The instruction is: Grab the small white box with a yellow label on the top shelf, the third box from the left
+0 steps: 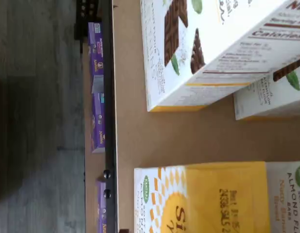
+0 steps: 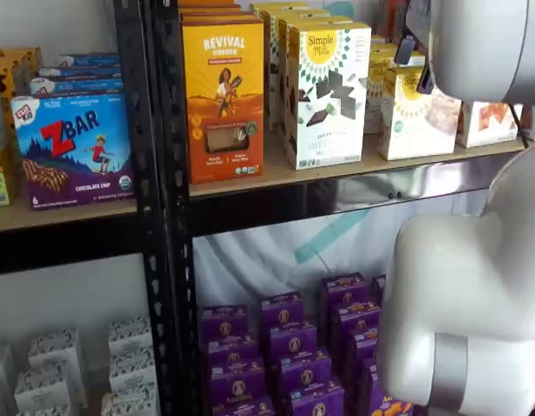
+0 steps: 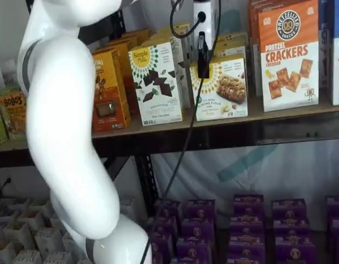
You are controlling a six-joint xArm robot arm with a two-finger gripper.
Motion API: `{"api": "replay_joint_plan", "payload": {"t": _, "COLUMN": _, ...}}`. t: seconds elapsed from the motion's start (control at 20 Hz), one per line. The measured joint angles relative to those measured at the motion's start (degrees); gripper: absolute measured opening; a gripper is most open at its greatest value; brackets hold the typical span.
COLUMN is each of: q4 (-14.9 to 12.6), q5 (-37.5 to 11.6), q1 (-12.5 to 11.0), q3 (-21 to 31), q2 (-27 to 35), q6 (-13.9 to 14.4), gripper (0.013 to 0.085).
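Note:
The small white box (image 3: 221, 91) with a round yellow label stands on the top shelf (image 3: 158, 131), to the right of a taller white box with chocolate pieces (image 3: 156, 82). It shows in both shelf views (image 2: 419, 113). In the wrist view its yellow top (image 1: 222, 194) lies close below the camera, beside the taller box (image 1: 213, 48) on the pale board (image 1: 135, 136). My gripper (image 3: 203, 74) hangs from above, its black finger in front of the small box's upper left part. It shows side-on, with no gap or grip visible.
An orange Revival box (image 2: 224, 95) stands left of the taller white box. An orange pretzel crackers box (image 3: 288, 55) stands to the right. Purple boxes (image 2: 284, 347) fill the lower shelf. My white arm (image 3: 65, 137) and a black cable (image 3: 183, 143) hang before the shelves.

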Motion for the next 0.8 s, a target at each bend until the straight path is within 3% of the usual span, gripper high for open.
{"api": "replay_joint_plan", "payload": {"t": 0.2, "q4": -1.74, "q5": -0.92, "q1": 1.11, "q3": 0.72, "q2": 0.17, "q6": 0.54, "gripper": 0.085}}
{"api": "replay_joint_plan", "payload": {"t": 0.55, "q4": -6.65, "q5": 2.18, "q1": 3.35, "q3": -1.06, "q2": 1.93, "q6": 2.27, "gripper": 0.085}}
{"api": "replay_joint_plan", "payload": {"t": 0.8, "q4": -8.72, "q5": 3.59, "q1": 4.53, "q3": -1.51, "q2": 2.39, "q6": 3.24, "gripper": 0.085}}
